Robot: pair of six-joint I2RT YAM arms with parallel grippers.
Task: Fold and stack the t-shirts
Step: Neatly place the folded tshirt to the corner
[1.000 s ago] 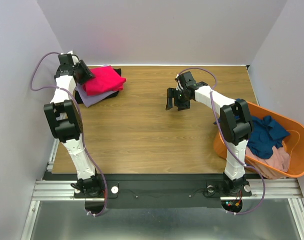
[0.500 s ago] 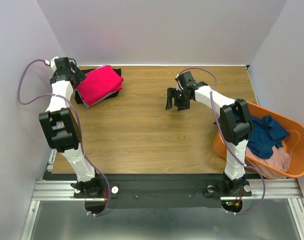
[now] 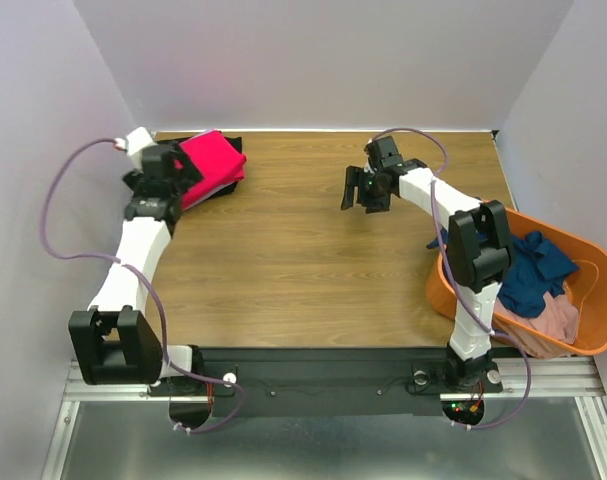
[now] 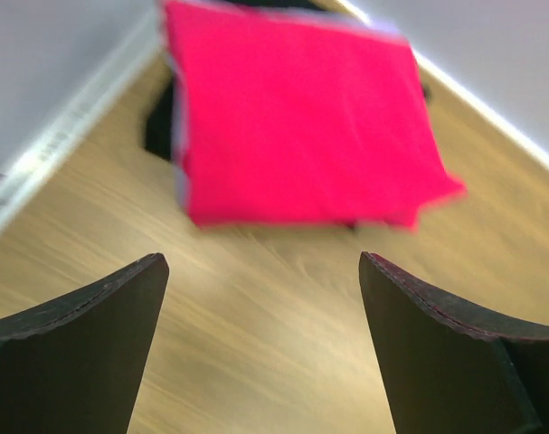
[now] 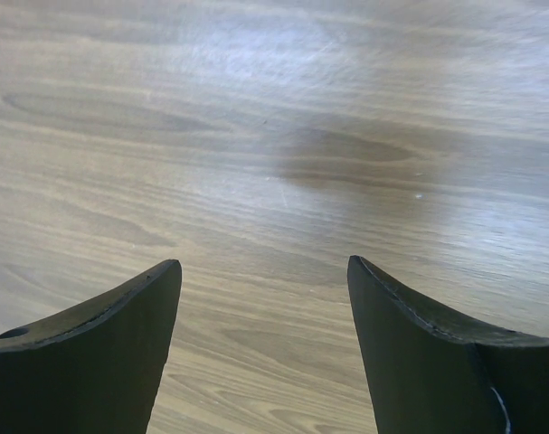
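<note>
Just short of the folded pink shirt, the left end effector has backed off, spread; the right end effector, spread too, should fetch another.

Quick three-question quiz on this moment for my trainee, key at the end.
1. True or false: the jaws of both arms stand open and hold nothing.
2. Which shirt tops the stack at the table's far left? A) black B) pink C) navy
3. Fill in: the navy shirt lies in the orange ____.
Key: 1 true; 2 B; 3 tub.
</note>
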